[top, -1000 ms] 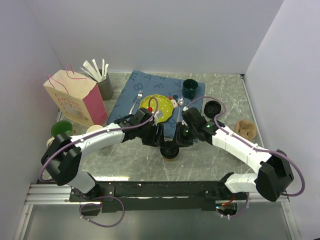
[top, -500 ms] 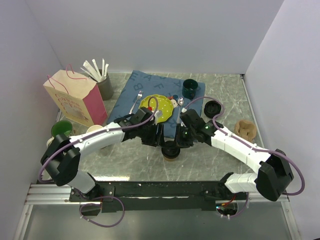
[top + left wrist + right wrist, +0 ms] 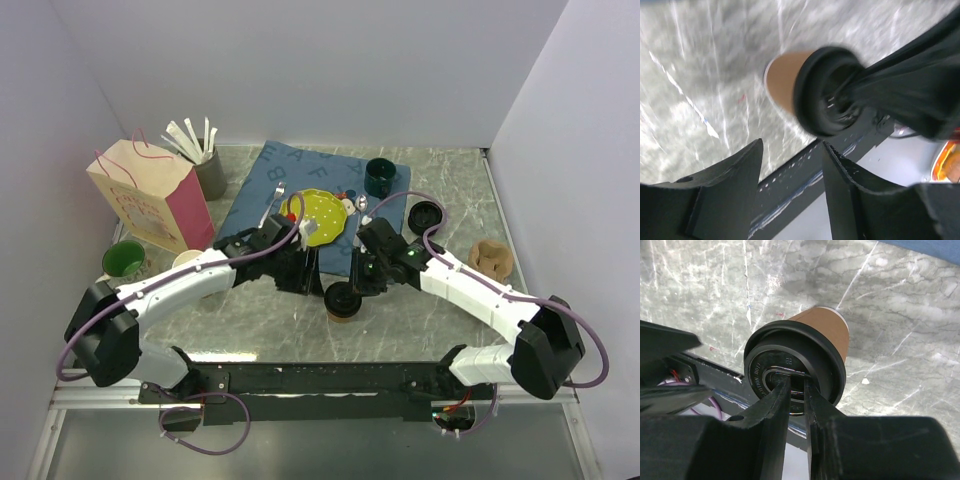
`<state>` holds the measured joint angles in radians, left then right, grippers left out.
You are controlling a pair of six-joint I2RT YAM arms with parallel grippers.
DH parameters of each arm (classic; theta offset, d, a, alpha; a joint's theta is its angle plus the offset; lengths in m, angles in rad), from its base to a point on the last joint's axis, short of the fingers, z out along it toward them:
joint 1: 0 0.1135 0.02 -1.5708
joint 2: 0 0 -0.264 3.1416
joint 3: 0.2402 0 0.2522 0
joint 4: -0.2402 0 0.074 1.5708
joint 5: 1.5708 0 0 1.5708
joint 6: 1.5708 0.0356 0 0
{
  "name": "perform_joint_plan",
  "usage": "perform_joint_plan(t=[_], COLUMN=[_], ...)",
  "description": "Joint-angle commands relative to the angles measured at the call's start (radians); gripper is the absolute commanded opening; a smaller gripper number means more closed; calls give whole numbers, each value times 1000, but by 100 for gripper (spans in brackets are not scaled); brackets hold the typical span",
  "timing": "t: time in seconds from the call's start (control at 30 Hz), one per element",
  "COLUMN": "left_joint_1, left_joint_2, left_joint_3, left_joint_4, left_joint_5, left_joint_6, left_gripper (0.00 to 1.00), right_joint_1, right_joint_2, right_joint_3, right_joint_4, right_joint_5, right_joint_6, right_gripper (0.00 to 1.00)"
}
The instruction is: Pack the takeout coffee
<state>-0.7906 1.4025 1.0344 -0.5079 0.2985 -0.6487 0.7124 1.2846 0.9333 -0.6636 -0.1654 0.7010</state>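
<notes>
Black jaws of the right gripper (image 3: 792, 386) are drawn almost together, with only a thin slit between them. Their tips sit in the sunken middle of the round black lid (image 3: 830, 365) on the takeout coffee (image 3: 822, 327). Whether they pinch any part of the lid cannot be told.

The takeout coffee is a small tan-brown paper cup. It stands on the grey marbled worktop (image 3: 455, 180) towards the near edge, just in front of a blue cloth (image 3: 300, 180).

The left gripper (image 3: 790, 150) is just beside the cup, on its left in the overhead view. Its jaws are part open and hold nothing. In the left wrist view the cup shows beyond the gap between them and is not touched by either finger.

On the blue cloth lies a yellow plate (image 3: 325, 212), partly covered by the left arm. A dark green mug (image 3: 379, 177) stands at the cloth's far right corner. To the right of the cloth a separate black lid (image 3: 425, 215) lies on the bare marble, and a tan object (image 3: 490, 258) sits further right, too small to make out.

At the far left stand a tan and pink paper bag (image 3: 150, 195) with cord handles and a grey holder (image 3: 211, 177) full of white utensils. A green cup (image 3: 123, 260) and a beige paper cup (image 3: 187, 261) stand in front of the bag.
</notes>
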Motion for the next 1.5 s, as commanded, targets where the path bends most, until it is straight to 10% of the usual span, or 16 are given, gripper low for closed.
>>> perform_joint_plan(t=[0.0,1.47], left_joint_1=[-4,-44], left_joint_2=[-30,150], left_joint_3=[-76,-211], left_joint_4=[86,55], left_joint_5=[62,-137], left_joint_6=[-61,-158], left_gripper=[55,50], right_joint_1=[15,38], right_joint_2=[21,105], right_joint_3=[58,-59], right_joint_4=[-39,55], right_joint_5=[33,41], right_joint_6=[-14,-15], right_gripper=[25,24])
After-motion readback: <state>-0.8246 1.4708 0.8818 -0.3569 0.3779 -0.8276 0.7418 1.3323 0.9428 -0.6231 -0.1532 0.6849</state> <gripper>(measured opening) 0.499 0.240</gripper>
